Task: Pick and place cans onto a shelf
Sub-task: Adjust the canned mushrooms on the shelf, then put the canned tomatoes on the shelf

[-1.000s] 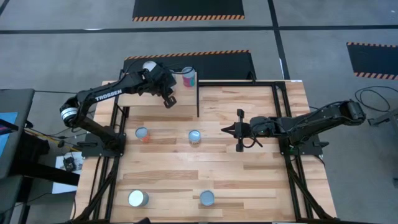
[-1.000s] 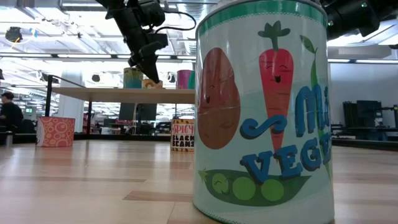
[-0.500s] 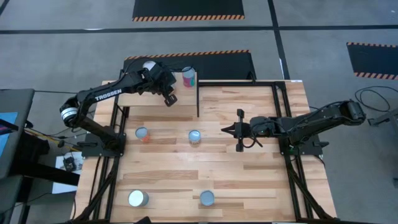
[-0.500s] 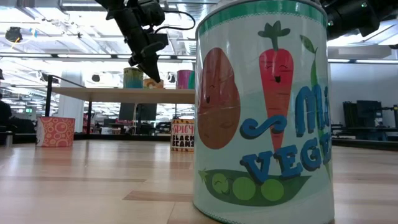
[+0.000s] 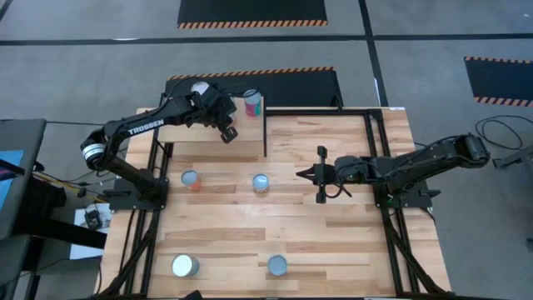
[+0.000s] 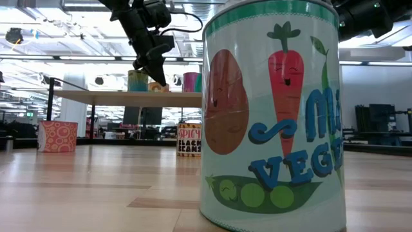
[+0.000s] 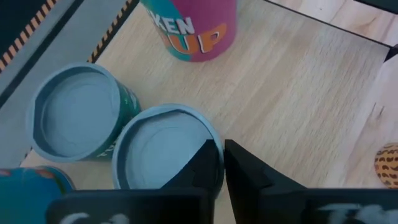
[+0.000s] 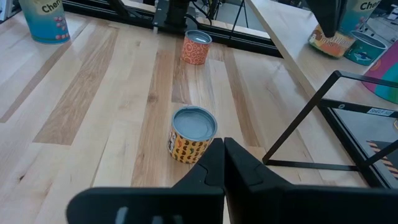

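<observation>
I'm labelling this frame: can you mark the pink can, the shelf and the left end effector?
pink can point(image 7: 198, 31): left wrist view, its label.
shelf point(image 5: 246, 143): high view, bare part of top.
left end effector point(image 7: 222, 163): left wrist view, between fingertips.

shelf point(image 5: 208, 140): light wood, black frame, far-left corner of worktop
shelf cans: pink can point(image 5: 252, 103) upright, others beside it
worktop cans point(image 5: 261, 184): four upright, scattered

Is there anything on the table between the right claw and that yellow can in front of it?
No. In the right wrist view, only bare wooden table lies between the right gripper and the yellow can.
</observation>
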{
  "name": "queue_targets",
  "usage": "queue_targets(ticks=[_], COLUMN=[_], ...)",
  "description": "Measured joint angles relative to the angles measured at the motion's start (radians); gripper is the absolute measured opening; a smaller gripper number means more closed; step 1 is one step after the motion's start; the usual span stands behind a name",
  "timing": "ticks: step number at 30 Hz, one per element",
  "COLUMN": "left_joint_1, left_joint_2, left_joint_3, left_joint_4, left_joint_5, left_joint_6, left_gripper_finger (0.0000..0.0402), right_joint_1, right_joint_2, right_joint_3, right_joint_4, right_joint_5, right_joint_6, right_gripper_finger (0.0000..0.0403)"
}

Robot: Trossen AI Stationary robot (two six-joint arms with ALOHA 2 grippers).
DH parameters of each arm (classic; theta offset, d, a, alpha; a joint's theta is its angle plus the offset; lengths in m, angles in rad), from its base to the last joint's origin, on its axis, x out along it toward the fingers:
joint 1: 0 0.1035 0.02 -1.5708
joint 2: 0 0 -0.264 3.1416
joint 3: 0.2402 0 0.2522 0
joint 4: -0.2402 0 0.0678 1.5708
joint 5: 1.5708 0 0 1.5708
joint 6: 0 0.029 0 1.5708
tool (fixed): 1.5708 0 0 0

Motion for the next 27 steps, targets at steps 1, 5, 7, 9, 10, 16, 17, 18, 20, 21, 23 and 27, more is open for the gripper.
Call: queue_targets(ticks=[1,5,7,9,10,16,17,18,20,21,23,27], left_joint_1=[0.000,0.000,0.000,0.000,-0.001,-0.066,-0.091,-0.119,-0.185,-0.224,-0.316,-0.508], left_joint_2=[0.000,0.000,0.000,0.000,0.000,-0.055,-0.074,-0.092,-0.126,-0.141,-0.166,-0.181], left_joint_3=[0.000,0.000,0.000,0.000,0.003,0.046,0.047,0.047,0.047,0.047,0.047,0.047], left_joint_4=[-0.001,0.000,0.003,0.008,0.006,-0.035,-0.044,-0.055,-0.100,-0.127,-0.177,-0.300], left_joint_5=[0.001,0.003,0.002,0.002,0.002,-0.002,-0.004,-0.007,-0.027,-0.042,-0.073,-0.176], left_joint_6=[0.000,0.002,0.010,0.028,0.038,0.089,0.089,0.086,0.053,0.027,-0.037,-0.189], left_gripper_finger=[0.0024,0.0048,0.0053,0.0056,0.0056,0.0056,0.0056,0.0056,0.0054,0.0050,0.0038,0.0009], right_joint_1=[0.000,0.000,0.000,0.000,0.000,0.000,0.000,0.000,0.000,0.000,-0.006,-0.027], right_joint_2=[0.000,0.000,0.000,0.000,0.000,0.000,0.000,0.000,0.000,0.000,0.000,0.000], right_joint_3=[0.000,0.000,0.000,0.000,0.000,-0.002,-0.004,-0.010,-0.038,-0.063,-0.118,-0.215], right_joint_4=[0.000,0.000,0.000,-0.001,-0.001,0.002,0.008,0.022,0.090,0.140,0.239,0.440], right_joint_5=[0.000,0.000,0.000,0.000,0.000,0.000,0.000,0.000,-0.006,-0.026,-0.071,-0.131], right_joint_6=[0.000,0.000,0.000,0.000,-0.003,-0.074,-0.084,-0.093,-0.110,-0.118,-0.121,-0.120], right_gripper_finger=[0.0014,0.0020,0.0020,0.0018,0.0016,0.0011,0.0011,0.0011,0.0010,0.0010,0.0010,0.0011])
